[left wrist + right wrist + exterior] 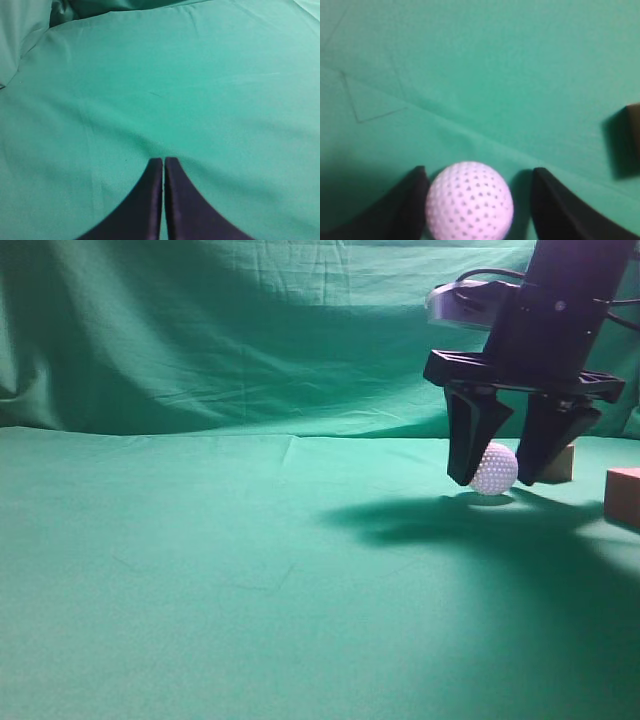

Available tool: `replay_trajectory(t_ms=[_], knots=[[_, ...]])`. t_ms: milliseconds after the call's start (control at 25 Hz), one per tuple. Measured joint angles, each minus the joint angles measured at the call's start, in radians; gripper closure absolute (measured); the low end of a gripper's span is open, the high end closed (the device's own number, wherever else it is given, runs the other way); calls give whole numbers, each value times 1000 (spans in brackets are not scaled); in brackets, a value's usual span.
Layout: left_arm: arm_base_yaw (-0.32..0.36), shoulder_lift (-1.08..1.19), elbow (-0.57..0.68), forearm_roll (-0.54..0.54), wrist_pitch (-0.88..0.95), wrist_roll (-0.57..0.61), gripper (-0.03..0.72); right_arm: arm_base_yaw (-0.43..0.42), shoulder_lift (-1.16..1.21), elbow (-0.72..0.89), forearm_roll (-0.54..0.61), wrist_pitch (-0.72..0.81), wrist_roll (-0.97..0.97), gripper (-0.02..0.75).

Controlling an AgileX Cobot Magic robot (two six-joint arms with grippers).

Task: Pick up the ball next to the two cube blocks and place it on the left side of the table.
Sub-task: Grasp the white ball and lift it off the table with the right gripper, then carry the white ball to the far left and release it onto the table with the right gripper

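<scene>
Ball point(494, 469) is seen on the table point(200, 590) at far right, beside two cube blocks point(623, 496), with wide open cloth leftward. It is straddled by the right gripper point(500, 468), jaws parted, one finger touching. The left gripper point(163, 162) is pressed closed, empty

Reaching down from the upper right of the exterior view: right gripper point(508, 462) pointing its two dark fingers point(470, 435) at the cloth, jaws standing apart, wrist block tilted slightly above them. Showing a clear gap between the finger tips in the right wrist view point(479, 200), one tip low at the left, the other at the right. Keeping out of the exterior view: left gripper point(164, 161), its fingers point(150, 190) lying pressed together, tips almost touching.
</scene>
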Motion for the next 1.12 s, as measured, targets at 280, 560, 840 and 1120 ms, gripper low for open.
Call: replay_trajectory(t_ms=[280,560,840,1120], knots=[[0,0,0,0,0,0,688,2,12,-38,6,15,-39,418],[0,0,0,0,0,0,688,75,16,-284,158,137,-80,418],[0,0,0,0,0,0,688,340,180,-607,312,-16,-175,418],[0,0,0,0,0,0,688,500,524,-980,317,-34,-183,418]])
